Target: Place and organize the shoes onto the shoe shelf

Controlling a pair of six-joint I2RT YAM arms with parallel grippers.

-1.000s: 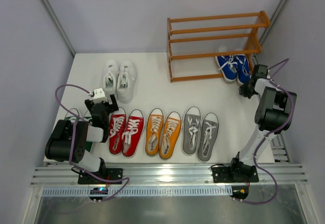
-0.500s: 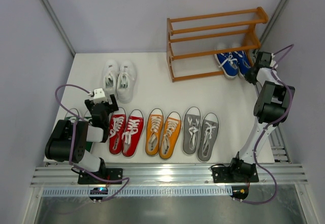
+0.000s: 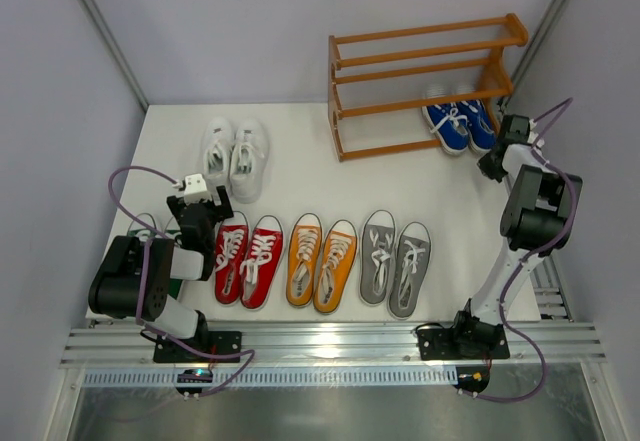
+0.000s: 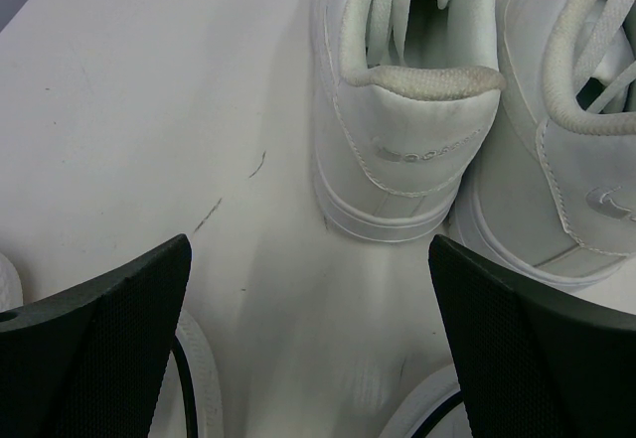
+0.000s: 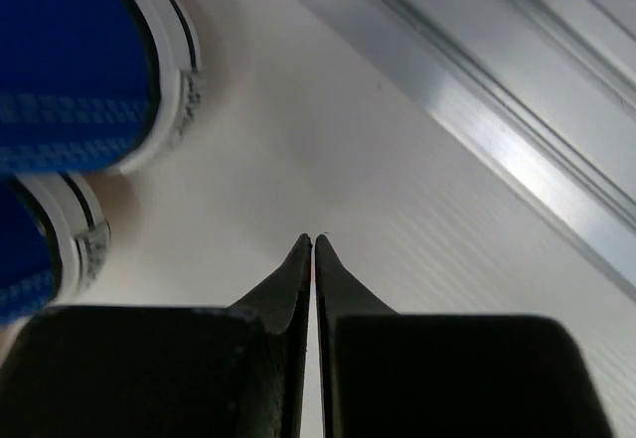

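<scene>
While the blue pair (image 3: 458,126) sits in the shoe shelf's (image 3: 430,33) bottom tier, tabletop's far right corner, right fingers (image 5: 288,279) pressed together nearby, your left fingers (image 4: 109,339) gape on the near side of the white pair (image 3: 233,156): probably grasp it next.

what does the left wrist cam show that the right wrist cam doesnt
Only left wrist: the heels of the white shoes, ahead of the open left pincer. Only right wrist: the rounded ends of the blue shoes, a metal rail, and the shut right pincer. Both: the white table.
</scene>
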